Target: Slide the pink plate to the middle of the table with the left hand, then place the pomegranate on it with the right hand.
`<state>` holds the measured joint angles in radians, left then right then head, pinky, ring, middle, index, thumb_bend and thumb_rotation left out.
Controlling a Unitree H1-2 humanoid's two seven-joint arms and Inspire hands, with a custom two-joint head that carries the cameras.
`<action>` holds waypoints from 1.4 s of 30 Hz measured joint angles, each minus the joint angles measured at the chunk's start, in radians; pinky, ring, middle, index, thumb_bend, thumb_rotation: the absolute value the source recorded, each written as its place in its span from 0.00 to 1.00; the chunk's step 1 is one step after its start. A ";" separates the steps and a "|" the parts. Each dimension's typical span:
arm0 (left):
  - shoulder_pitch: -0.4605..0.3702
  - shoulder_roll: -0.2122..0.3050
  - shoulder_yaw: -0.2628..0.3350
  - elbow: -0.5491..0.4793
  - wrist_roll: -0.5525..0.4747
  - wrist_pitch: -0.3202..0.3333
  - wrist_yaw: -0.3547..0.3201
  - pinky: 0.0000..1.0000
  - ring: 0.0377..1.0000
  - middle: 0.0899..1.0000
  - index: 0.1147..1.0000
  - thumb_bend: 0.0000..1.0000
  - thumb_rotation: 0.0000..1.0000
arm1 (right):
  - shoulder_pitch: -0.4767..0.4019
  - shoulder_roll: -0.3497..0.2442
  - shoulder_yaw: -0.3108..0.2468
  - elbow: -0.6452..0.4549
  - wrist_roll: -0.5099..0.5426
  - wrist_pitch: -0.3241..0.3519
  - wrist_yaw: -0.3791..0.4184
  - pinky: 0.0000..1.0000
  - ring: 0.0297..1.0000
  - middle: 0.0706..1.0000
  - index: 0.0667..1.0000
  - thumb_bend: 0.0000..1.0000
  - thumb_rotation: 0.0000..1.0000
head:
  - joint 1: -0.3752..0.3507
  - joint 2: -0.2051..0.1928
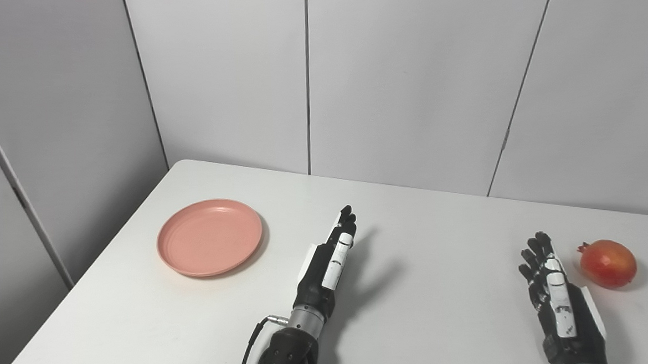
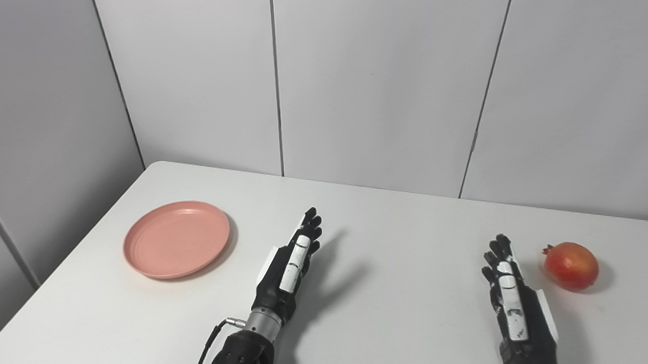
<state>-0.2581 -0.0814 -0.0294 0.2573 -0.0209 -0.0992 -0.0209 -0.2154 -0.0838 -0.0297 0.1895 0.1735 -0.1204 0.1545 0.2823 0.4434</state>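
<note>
Our left hand (image 1: 333,259) is up off the surface (image 1: 430,309) near the middle, with its fingers straight and pointing away from us. It holds nothing. It throws a dark shadow to its right, so we think it is raised a little and not lying flat.

The pink plate (image 1: 210,237) sits to the left of this hand, near the left edge of the surface. The two are near each other, but they do not touch. The plate has nothing on it.

Our right hand (image 1: 554,292) waits far over on the right side. Its fingers are a bit bent and spread, and it holds nothing too. The pomegranate (image 1: 608,262) lies just beside it, a little to its right. We see a small gap between them, so they do not touch.

We think the first step is only starting. The plate is not in the middle yet, and the fruit has not been picked up.

Next, our left hand needs to go left to the plate. It could put its fingers on the plate's far left rim, or press down softly on the flat part, and then pull the plate to the right toward the middle. The plate looks light and smooth, so we think a slow, gentle push is best, or it may slip away or spin. Our right hand should wait until the plate is in place.
</note>
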 measured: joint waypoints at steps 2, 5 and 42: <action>0.000 0.004 0.009 -0.004 -0.013 0.001 -0.001 1.00 1.00 1.00 1.00 0.62 1.00 | 0.000 0.000 0.000 0.000 -0.003 -0.002 -0.003 1.00 1.00 1.00 1.00 0.55 0.95 | -0.002 -0.002; 0.000 0.013 0.036 -0.024 -0.040 0.012 -0.003 1.00 1.00 1.00 1.00 0.66 1.00 | -0.001 0.000 0.001 0.000 -0.006 -0.006 -0.003 1.00 1.00 1.00 1.00 0.56 0.95 | -0.002 0.000; -0.110 0.240 0.300 -0.100 -0.085 0.120 0.107 0.91 0.90 0.90 0.90 0.76 1.00 | -0.010 -0.005 -0.004 0.016 0.008 -0.013 0.023 1.00 1.00 1.00 1.00 0.53 0.95 | 0.048 -0.003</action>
<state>-0.3685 0.1584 0.2707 0.1572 -0.1061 0.0207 0.0860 -0.2256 -0.0890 -0.0339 0.2056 0.1818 -0.1335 0.1779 0.3298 0.4403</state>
